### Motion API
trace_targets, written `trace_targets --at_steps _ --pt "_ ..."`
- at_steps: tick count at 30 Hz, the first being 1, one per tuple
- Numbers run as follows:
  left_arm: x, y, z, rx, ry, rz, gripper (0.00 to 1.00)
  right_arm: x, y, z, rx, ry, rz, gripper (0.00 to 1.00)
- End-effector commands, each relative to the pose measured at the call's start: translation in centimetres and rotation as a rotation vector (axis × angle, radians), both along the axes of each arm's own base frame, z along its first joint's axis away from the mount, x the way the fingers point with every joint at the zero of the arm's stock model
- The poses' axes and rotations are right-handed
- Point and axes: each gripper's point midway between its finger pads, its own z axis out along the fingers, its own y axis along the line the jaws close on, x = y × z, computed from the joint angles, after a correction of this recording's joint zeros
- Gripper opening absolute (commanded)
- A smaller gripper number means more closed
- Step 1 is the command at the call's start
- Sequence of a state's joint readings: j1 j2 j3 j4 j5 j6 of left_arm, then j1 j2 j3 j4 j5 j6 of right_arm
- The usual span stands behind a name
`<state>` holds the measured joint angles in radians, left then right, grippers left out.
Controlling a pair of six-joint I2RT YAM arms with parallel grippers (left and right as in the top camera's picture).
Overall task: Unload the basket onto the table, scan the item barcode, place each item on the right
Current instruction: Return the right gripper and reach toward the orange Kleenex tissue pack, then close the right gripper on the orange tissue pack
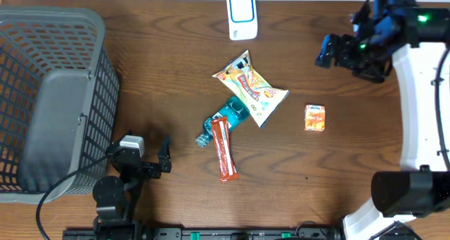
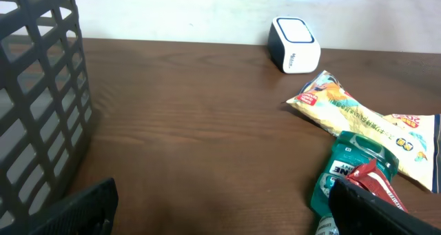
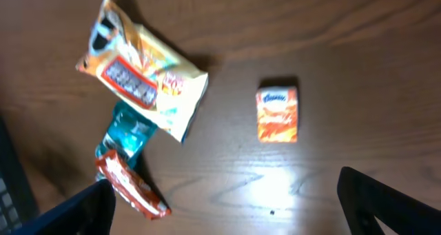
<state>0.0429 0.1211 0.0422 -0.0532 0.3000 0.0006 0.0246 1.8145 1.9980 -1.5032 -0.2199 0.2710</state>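
white and blue scanner (image 1: 241, 15) at the back, yellow snack bag (image 1: 249, 89) lying flat, teal bottle (image 1: 225, 120) touching it, red bar wrapper (image 1: 224, 148) overlapping the bottle, small orange box (image 1: 315, 118) apart on the right

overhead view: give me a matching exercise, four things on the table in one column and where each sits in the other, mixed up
Things:
1. white scanner
2. small orange box
3. red wrapper
4. grey basket

Places:
A. at the left end of the table
B. lying partly on the teal bottle
C. at the far edge, near the middle
D. on its own, to the right of the yellow bag

Pairs: 1-C, 2-D, 3-B, 4-A
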Motion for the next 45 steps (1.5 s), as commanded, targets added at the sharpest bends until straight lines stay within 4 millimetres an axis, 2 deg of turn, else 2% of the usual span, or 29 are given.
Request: trace_targets --at_steps 1,6,10,13,14,16,17,18,23,27,31,35,41,45 --pt "-0.1 0.1 -1.6 0.005 0.037 0.003 0.98 -0.3 0.9 -0.8 0.001 0.048 -0.035 0.95" --pt "-0.1 0.1 -1.6 0.005 0.037 0.003 0.98 -1.0 1.2 -2.7 -0.035 0.107 -0.073 0.89" --pt "-0.1 0.1 -1.6 0.005 0.037 0.003 0.98 -2.2 0.6 -5.4 -0.111 0.176 -0.067 0.81" --pt "-0.1 0.1 -1.6 0.005 0.037 0.003 0.98 -3.1 0.1 -8.6 -0.170 0.231 -0.059 0.61" --pt "-0.1 0.1 -1.6 0.005 0.037 0.003 0.98 -3.4 0.2 -9.5 -0.170 0.246 -0.069 0.52" --pt "-0.1 0.1 -1.6 0.005 0.037 0.003 0.98 -4.2 0.5 -11.6 -0.163 0.286 -0.107 0.19" --pt "-0.1 0.1 -1.6 0.005 0.037 0.003 0.98 -4.6 0.5 -12.5 -0.164 0.304 -0.125 0.06" --pt "-0.1 0.1 -1.6 0.005 0.037 0.003 0.98 -5.0 0.4 -13.5 -0.166 0.323 -0.145 0.01" --pt "-0.1 0.1 -1.6 0.005 0.037 0.003 0.98 -6.3 0.1 -16.9 -0.176 0.356 -0.172 0.01" --pt "-0.1 0.1 -1.6 0.005 0.037 0.003 0.98 -5.4 -0.2 -18.7 -0.187 0.304 -0.216 0.01" --pt "-0.1 0.1 -1.6 0.005 0.037 0.003 0.98 -3.7 -0.4 -19.9 -0.186 0.220 -0.224 0.01" --pt "-0.1 0.1 -1.6 0.005 0.037 0.003 0.98 -2.9 -1.9 -21.2 -0.267 0.150 -0.247 0.01" --pt "-0.1 0.1 -1.6 0.005 0.037 0.003 0.98 -3.5 -2.1 -23.5 -0.266 0.128 -0.250 0.01" --pt "-0.1 0.1 -1.6 0.005 0.037 0.003 0.98 -2.9 -2.0 -23.9 -0.267 0.089 -0.209 0.01"
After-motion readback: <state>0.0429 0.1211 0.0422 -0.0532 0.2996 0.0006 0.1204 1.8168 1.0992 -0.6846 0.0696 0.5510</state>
